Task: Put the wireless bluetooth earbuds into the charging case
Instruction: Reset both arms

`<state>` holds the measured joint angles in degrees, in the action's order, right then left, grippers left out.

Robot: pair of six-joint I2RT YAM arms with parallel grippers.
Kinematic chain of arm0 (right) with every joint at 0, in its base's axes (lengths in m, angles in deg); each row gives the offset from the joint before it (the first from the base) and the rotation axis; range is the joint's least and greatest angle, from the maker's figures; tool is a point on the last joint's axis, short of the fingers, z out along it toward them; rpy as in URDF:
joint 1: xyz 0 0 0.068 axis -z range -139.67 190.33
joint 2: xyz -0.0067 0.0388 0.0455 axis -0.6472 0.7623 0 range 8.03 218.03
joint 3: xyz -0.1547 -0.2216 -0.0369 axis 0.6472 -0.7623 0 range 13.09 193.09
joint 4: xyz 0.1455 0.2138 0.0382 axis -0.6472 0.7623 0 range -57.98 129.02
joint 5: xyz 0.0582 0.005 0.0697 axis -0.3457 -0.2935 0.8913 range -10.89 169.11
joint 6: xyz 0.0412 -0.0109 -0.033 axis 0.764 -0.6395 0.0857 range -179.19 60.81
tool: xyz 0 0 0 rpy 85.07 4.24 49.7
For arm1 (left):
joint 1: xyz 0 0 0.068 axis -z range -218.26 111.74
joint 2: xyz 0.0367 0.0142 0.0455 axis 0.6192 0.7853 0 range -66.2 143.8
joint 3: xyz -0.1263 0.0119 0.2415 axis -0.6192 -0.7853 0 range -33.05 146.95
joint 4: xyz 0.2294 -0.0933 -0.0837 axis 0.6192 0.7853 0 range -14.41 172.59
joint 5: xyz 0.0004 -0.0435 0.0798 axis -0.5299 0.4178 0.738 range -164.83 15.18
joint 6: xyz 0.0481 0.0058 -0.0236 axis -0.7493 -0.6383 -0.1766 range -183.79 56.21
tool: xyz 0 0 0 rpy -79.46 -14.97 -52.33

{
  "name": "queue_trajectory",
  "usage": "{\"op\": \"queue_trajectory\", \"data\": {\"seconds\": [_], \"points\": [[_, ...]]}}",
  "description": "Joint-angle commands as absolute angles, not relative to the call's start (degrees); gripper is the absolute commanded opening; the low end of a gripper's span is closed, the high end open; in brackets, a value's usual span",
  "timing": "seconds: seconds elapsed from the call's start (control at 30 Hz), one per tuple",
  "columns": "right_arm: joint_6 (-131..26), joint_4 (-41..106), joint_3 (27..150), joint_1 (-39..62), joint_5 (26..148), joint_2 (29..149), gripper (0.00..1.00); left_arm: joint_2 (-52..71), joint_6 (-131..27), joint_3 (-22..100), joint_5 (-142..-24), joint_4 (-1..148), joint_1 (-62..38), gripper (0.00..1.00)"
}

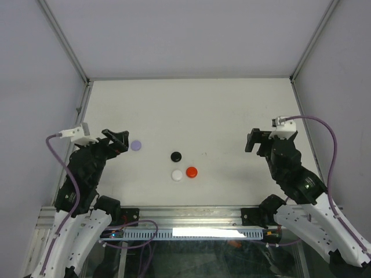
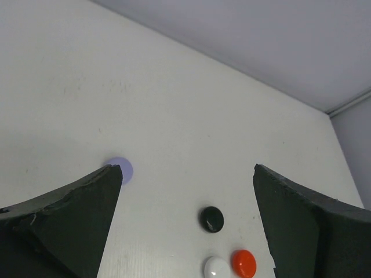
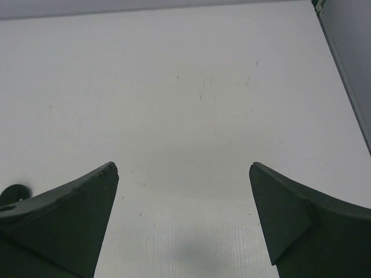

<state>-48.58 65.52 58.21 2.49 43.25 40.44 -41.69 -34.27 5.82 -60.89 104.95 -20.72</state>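
Just beside wide-spread left gripper [image 1: 120, 141], lavender case [image 1: 136, 145]; black case [image 1: 176, 156], white case [image 1: 177, 175], red case [image 1: 192, 172] clustered nearby, well apart from wide-spread right gripper [image 1: 252, 142].

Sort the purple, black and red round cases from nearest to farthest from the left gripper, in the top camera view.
1. Purple case, just beside the left gripper.
2. Black case, near the middle.
3. Red case, farther right.

On my left wrist view, the lavender case [image 2: 123, 169] sits half hidden behind a finger [image 2: 69, 220], and the bottom edge cuts the white case [image 2: 216, 268]. On the right wrist view, the black case [image 3: 14, 193] barely peeks past the left edge. Overhead, they're too small for me to tell shut from open.
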Motion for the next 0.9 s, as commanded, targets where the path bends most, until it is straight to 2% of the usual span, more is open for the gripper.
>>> {"op": "queue_trajectory", "data": {"seconds": [0.0,0.17,0.4,0.87], "points": [[-51.09,59.29,56.06,2.69,42.13,32.42,0.99,-49.27,-37.59,8.83,-54.78,107.60,-20.97,0.99],[-52.08,57.19,53.63,2.67,42.54,25.13,0.99,-55.78,-41.26,9.40,-52.48,105.81,-21.02,0.99],[-51.63,54.91,52.27,2.68,43.77,20.09,0.99,-61.76,-42.95,2.07,-51.97,99.62,-21.02,0.99],[-53.09,54.44,51.98,2.66,46.63,18.94,0.99,-59.38,-43.22,0.28,-51.27,95.80,-21.02,0.99]]}}
